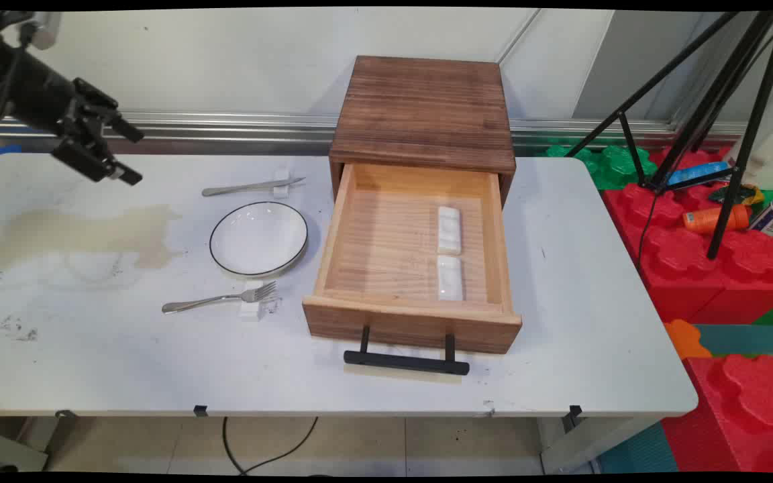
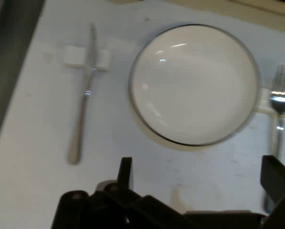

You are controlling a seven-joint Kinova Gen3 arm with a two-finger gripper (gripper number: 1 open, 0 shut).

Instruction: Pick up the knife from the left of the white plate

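My gripper (image 1: pixel 137 159) hangs open and empty above the table's back left, a short way left of the knife. A white plate with a dark rim (image 1: pixel 259 238) (image 2: pixel 195 83) lies on the table left of the drawer. The knife (image 1: pixel 252 187) (image 2: pixel 85 90) rests on a small white block behind the plate. In front of the plate, a fork (image 1: pixel 222 299) (image 2: pixel 279 102) leans on another white block. In the hand view the gripper (image 2: pixel 200 171) points down at the plate, with the knife to the left and the fork at the right edge.
A wooden box (image 1: pixel 425 111) stands at the table's back middle, its drawer (image 1: pixel 413 315) pulled open with a black handle (image 1: pixel 405 362). Two white rests (image 1: pixel 449 230) (image 1: pixel 449 278) lie in the drawer. The arm's brownish shadow falls on the table's left. A black tripod (image 1: pixel 715 121) and red foam blocks (image 1: pixel 715 268) stand to the right.
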